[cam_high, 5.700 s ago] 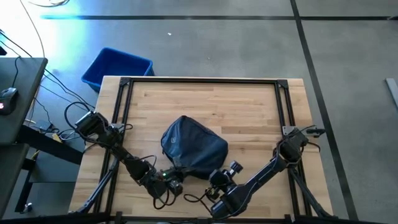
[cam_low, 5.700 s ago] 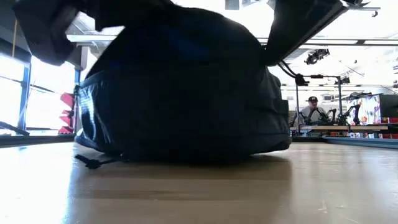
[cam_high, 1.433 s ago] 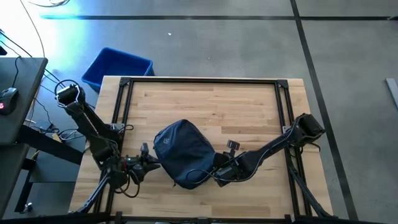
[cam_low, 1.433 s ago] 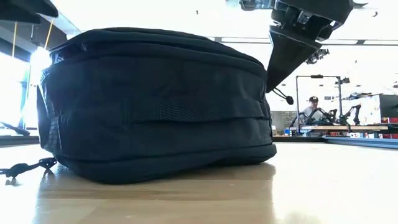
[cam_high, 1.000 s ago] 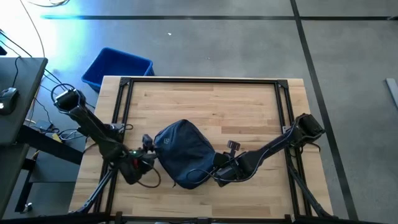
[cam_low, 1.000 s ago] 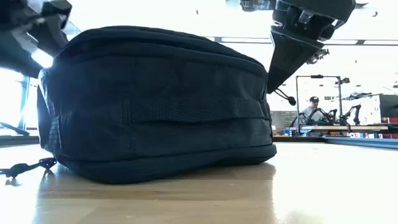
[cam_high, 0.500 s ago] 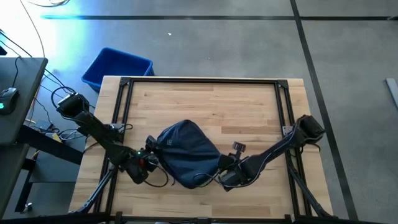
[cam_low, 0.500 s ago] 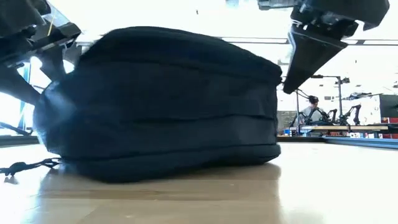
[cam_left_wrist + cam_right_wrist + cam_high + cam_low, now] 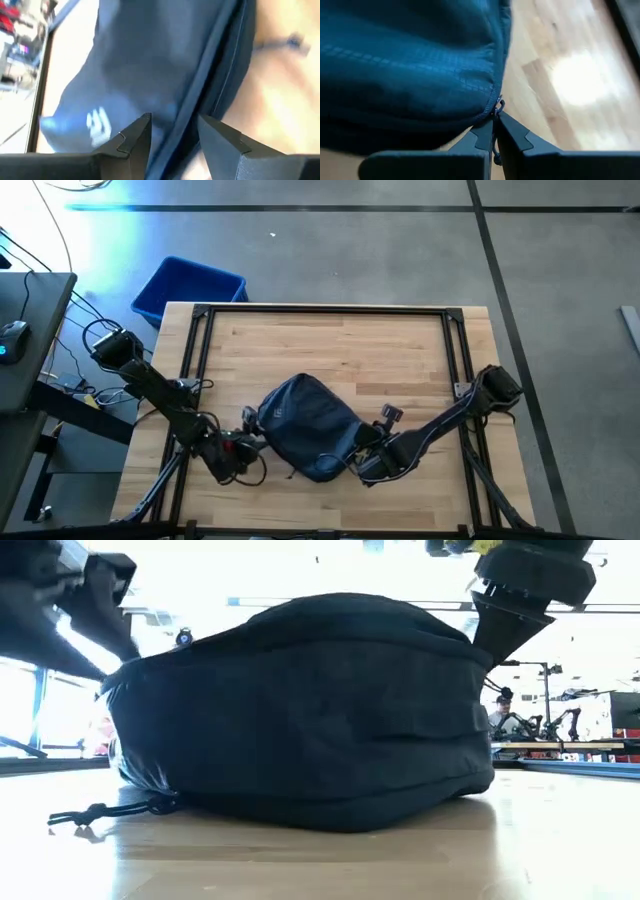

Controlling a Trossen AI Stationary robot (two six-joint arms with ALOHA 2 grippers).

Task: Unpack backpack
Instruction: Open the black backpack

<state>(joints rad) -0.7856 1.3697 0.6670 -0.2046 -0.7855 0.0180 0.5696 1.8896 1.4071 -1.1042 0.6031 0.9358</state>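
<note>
The left gripper (image 9: 250,442) sits low against the left flank of the backpack (image 9: 308,425), its fingers (image 9: 135,137) spread apart with a seam of the navy fabric running between the tips; in the left wrist view nothing is pinched, the fabric only lies in the gap and the white logo (image 9: 97,122) shows just outside the nearer finger. Behind this gripper, toward the table's (image 9: 330,345) left edge, a narrow strip of bare wood and the black frame rail (image 9: 190,370) leave little room, and a blue bin (image 9: 188,288) stands on the floor beyond the far left corner. The backpack lies slumped on the near half of the table, between the two grippers, resting flat on the wood with a drawstring cord (image 9: 100,812) trailing from its left lower edge in the low view. Ahead of both sets of fingers, the far half of the table is open wood up to the frame. The right gripper (image 9: 365,450) is pressed to the backpack's right lower edge, its fingers (image 9: 512,132) closed tight together on the zipper pull (image 9: 498,107) at the hem of the fabric. Past these fingers, bare wood runs out to the right rail (image 9: 462,370). In the low view a person (image 9: 500,712) sits far off in the room behind.
</note>
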